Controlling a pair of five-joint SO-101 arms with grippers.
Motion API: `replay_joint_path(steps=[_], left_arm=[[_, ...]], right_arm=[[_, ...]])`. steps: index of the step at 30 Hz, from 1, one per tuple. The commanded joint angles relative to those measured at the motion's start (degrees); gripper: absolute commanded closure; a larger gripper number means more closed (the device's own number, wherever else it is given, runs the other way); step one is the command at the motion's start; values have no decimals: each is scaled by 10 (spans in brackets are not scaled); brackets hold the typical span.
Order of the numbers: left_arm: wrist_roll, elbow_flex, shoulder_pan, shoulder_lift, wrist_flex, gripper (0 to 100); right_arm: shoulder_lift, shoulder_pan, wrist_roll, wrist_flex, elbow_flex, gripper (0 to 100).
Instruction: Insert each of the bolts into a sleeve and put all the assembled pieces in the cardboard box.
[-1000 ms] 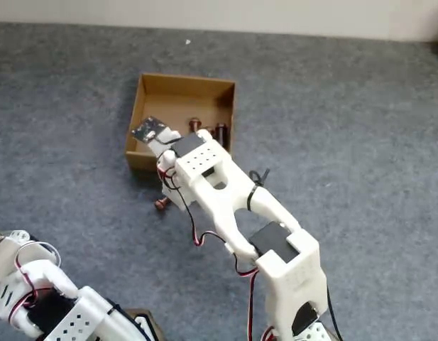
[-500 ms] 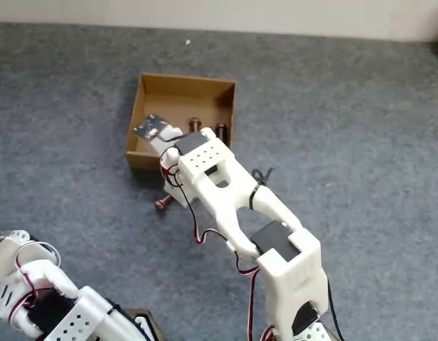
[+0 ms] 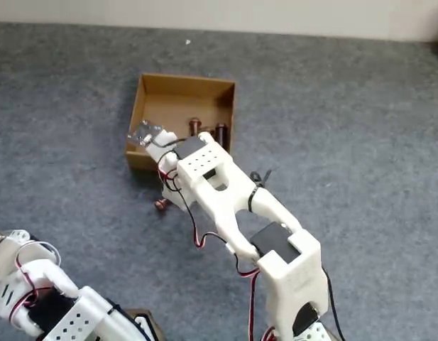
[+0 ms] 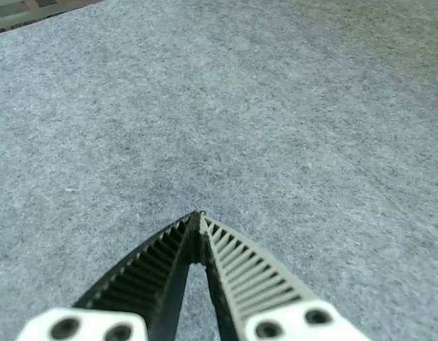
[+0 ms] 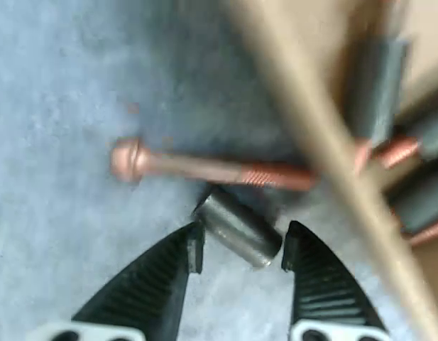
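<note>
Bolt [image 5: 204, 170] insertion step, I judge | left gripper [image 4: 199, 222] well apart from cardboard box [image 3: 187, 78], fingers pressed together, empty | bolt loose just outside box's near wall | sleeve [image 5: 236, 226] beside it, straddled by right gripper's [image 5: 243, 240] parted fingers, unclamped | next: clamp sleeve, line up with bolt tip

Robotics test setup, lab or hobby room, can't tell which: grey carpet surface [image 3: 360, 114], pale wall [image 3: 275, 14] behind, white printed arms [image 3: 226, 192], bare wires [image 3: 194, 231].
</note>
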Motion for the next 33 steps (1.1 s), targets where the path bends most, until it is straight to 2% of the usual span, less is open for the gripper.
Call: replay_joint_path(steps=[1,11,17,21,30,33], left_arm=[[-10,-4,-7,-2,-20,989],[-10,-4,-7,-2,-20,989],[-10,-4,-7,-2,-20,989],[-10,-4,-7,-2,-20,989],[-10,-4,-7,-2,-20,989],[-10,-4,-7,-2,-20,989]], right_arm=[[-1,-1,4,48,2,821],[0,-4,4,76,2,822],[2,-27,4,13,7,826],[1,-37,4,7,7,902],[1,-43,4,11,7,915],[1,-43,4,11,7,973]])
